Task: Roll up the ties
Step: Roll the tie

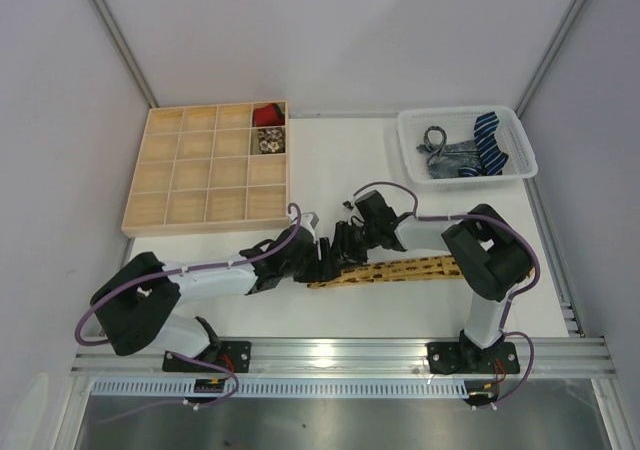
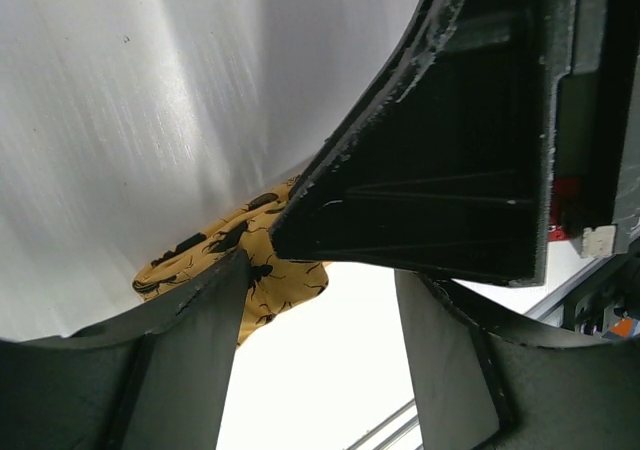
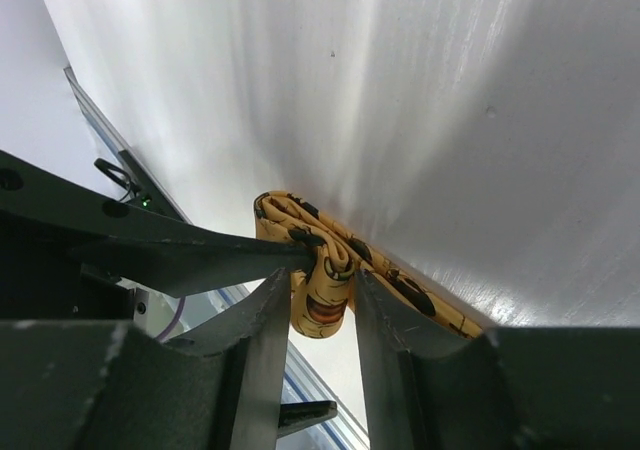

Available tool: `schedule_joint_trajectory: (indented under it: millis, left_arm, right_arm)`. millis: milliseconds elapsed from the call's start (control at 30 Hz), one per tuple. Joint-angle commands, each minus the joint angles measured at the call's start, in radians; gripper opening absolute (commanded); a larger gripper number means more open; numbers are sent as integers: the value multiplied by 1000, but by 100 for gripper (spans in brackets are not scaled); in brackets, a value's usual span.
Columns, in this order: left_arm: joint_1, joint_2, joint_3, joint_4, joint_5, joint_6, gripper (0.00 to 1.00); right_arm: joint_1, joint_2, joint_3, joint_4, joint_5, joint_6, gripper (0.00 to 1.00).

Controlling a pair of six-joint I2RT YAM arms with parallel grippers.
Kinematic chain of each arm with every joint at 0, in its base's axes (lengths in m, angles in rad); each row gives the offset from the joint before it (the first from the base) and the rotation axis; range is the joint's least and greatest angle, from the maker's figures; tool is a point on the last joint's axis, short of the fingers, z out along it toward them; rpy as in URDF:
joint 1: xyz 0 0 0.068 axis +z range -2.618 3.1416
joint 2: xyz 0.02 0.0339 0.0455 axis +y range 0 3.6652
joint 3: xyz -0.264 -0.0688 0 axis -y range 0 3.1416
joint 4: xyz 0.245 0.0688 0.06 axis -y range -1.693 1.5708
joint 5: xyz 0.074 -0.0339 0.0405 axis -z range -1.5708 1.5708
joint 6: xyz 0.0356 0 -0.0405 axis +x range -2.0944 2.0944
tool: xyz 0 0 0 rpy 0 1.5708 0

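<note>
My right gripper (image 3: 322,270) is pinched narrow on the mustard-yellow tie (image 3: 325,300). The folded end sits between both fingers (image 3: 265,320), starting a curl. My left gripper (image 2: 320,270) stands wide, with bare table (image 2: 320,370) showing in the gap. The tie's edge is just beside one finger (image 2: 190,315), and I can't tell if they touch. From the top view both grippers meet at mid-table, left (image 1: 318,255) and right (image 1: 345,242). The rest of the tie (image 1: 400,268) lies flat, running toward the right arm's base. The wooden compartment box (image 1: 205,175) at far left has a red roll (image 1: 266,115) and a pale patterned roll (image 1: 268,141) in neighbouring cells. The white basket (image 1: 465,115) at far right holds the navy striped tie (image 1: 490,138) and the grey tie (image 1: 442,158).
</note>
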Motion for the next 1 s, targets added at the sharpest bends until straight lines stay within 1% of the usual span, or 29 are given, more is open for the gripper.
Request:
schedule_joint_trajectory:
  millis: [0,67,100,300,333,400,433,500,533,567,800,900,933,967]
  left_arm:
    - [-2,-1,-16,-33,-45,18,66]
    - [-2,-8,-16,-34,-47,19,67]
    - [-2,-12,-19,-34,-50,19,67]
    - [-2,-15,-14,-34,-53,25,67]
    - [-2,-16,-16,-60,-54,24,68]
    - [-2,-24,-9,-67,-53,30,68]
    - [-2,-27,-3,-74,-51,31,69]
    - [-2,-48,15,-93,-42,36,70]
    - [-2,-61,23,-102,-42,39,71]
    - [-2,-83,38,-122,-42,39,71]
    - [0,-205,54,-182,-50,12,73]
    - [0,-245,25,-179,-42,-14,63]
    - [1,-249,5,-174,-30,-31,51]
    - [4,-248,-5,-168,-25,-41,46]
  right_arm:
    - [54,-4,-18,-15,-33,7,37]
    - [62,-6,-42,-9,-25,19,34]
    - [62,-3,-47,26,-27,22,33]
    - [69,-6,-82,48,-13,16,27]
    - [68,-3,-85,47,-9,13,23]
    - [68,2,-96,66,-2,1,20]
    - [69,2,-100,74,5,-2,15]
    - [69,-1,-122,100,17,-25,10]
    - [69,-4,-134,140,19,-30,3]
    - [68,-4,-151,171,27,-39,1]
    - [66,0,-197,273,47,-70,0]
    - [66,-7,-206,301,47,-76,0]
    - [66,-15,-208,304,53,-79,0]
    - [68,-17,-209,309,57,-84,0]
